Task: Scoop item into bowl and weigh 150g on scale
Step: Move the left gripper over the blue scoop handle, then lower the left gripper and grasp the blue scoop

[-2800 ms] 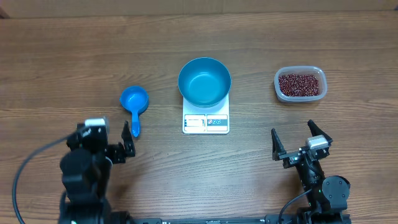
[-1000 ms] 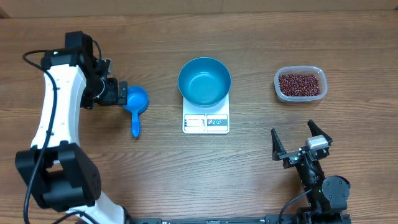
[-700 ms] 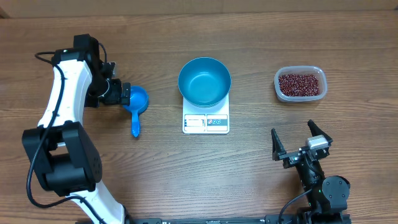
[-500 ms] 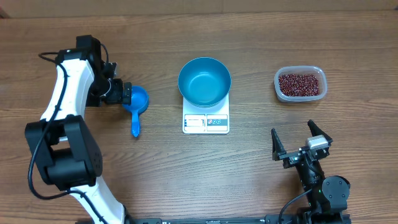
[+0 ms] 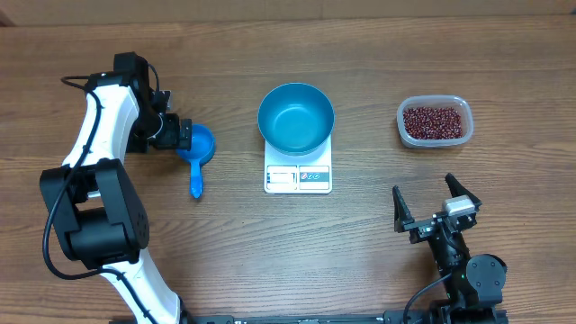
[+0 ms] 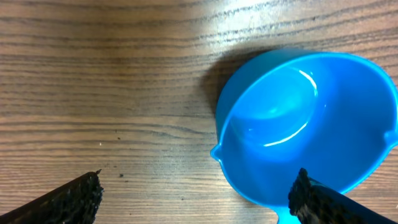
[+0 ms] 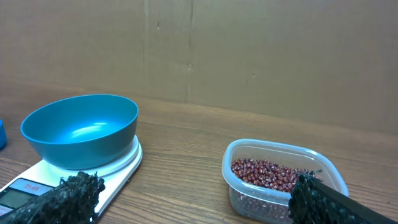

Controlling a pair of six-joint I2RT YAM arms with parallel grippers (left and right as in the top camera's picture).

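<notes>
The left end effector [image 5: 183,135] is released, its jaws spread wide and empty. It hangs at the left rim of a small blue scoop [image 5: 196,146]. From the left wrist, one finger [image 6: 323,202] lies over the scoop's cup [image 6: 298,124] and the other [image 6: 71,199] over bare wood; whether either touches anything cannot be told. The cup is empty. The scoop's handle points toward the robot's side of the counter [image 5: 360,252], so its long axis runs front to back.

The right end effector [image 5: 423,189] is also released, jaws wide, holding nothing. It hangs high near the front edge, well apart from everything.

The teal bowl [image 5: 296,118] stands upright on the white scale [image 5: 298,178] at mid-counter and is empty. The scale's display and buttons face the robot. The beans [image 5: 436,122] are all in the clear tub [image 5: 433,99] at the far right, a loose layer covering its floor.

Bare wood lies open between scoop and scale, between scale and tub, and across the middle of the near half. A cardboard wall [image 7: 249,56] closes the far edge.
</notes>
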